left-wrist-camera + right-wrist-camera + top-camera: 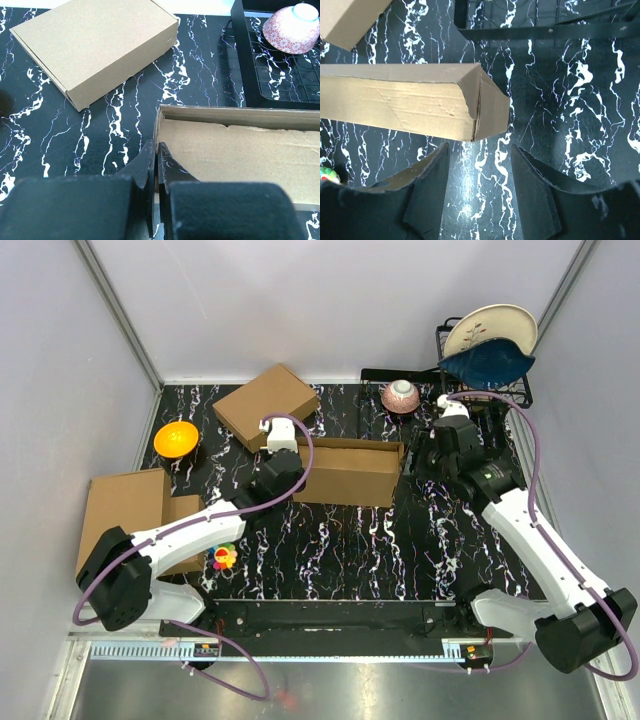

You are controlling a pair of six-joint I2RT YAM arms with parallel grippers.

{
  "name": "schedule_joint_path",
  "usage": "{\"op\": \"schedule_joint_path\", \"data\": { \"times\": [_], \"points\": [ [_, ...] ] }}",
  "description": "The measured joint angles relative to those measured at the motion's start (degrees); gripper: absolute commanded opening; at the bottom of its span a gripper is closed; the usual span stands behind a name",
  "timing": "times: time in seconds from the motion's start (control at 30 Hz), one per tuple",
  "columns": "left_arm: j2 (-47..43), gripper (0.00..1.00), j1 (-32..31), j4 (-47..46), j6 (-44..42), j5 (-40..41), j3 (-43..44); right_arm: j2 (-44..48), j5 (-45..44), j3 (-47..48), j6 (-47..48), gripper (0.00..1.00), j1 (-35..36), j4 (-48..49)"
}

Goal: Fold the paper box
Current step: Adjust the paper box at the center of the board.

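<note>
Black marble-look worktop (330,550) with white veins, plain pale walls around it. Quick rundown from the top view:

The paper box (345,475) sits about dead centre, a bit toward 12 o'clock. It lies long-side across and is shaped like a low tray that's open on top.

The left fingers (154,155) are pressed tight together right at the box's 9 o'clock end wall. I honestly can't tell if that wall is pinched between them or if they're just shut against it.

The right fingers (480,165) are spread wide and holding nothing. They sit at the box's 3 o'clock end, with the folded corner just ahead of the gap and not touching either finger.

Other stuff:
- A smaller closed cardboard box (265,405) is at 11 o'clock from the paper box, lying apart from it.
- An orange bowl (176,438) is out at 9–10 o'clock.
- A flat cardboard slab (125,505) hangs off the worktop's 9 o'clock edge.
- A black dish rack (440,340) at 1 o'clock holds a white plate (490,328) and a blue one (487,362).
- A pink patterned bowl (402,395) sits upside down on the rack's wire grid.
</note>
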State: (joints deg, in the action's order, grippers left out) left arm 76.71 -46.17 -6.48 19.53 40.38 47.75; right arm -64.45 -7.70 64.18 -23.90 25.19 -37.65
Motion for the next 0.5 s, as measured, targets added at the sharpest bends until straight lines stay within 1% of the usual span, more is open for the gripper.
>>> {"op": "schedule_joint_path", "data": {
  "times": [0.2, 0.3, 0.33, 0.4, 0.47, 0.5],
  "points": [
    [0.0, 0.00, -0.5, 0.0, 0.0, 0.9, 0.0, 0.2, -0.2, 2.3, 0.3, 0.58, 0.0, 0.6],
    [0.0, 0.00, -0.6, 0.0, 0.0, 1.1, 0.0, -0.4, -0.4, 3.9, 0.8, 0.55, 0.0, 0.9],
    [0.0, 0.00, -0.6, 0.0, 0.0, 1.1, 0.0, -1.2, -0.4, 5.0, 1.0, 0.49, 0.0, 1.0],
    [0.0, 0.00, -0.7, 0.0, 0.0, 1.3, 0.0, -2.8, -0.4, 6.6, 1.7, 0.42, 0.0, 1.8],
    [0.0, 0.00, -0.7, 0.0, 0.0, 1.4, 0.0, -4.2, -0.4, 7.2, 2.4, 0.37, 0.0, 2.8],
    [0.0, 0.00, -0.7, 0.0, 0.0, 1.4, 0.0, -4.8, -0.3, 7.2, 2.7, 0.37, 0.0, 2.9]
  ]
}}
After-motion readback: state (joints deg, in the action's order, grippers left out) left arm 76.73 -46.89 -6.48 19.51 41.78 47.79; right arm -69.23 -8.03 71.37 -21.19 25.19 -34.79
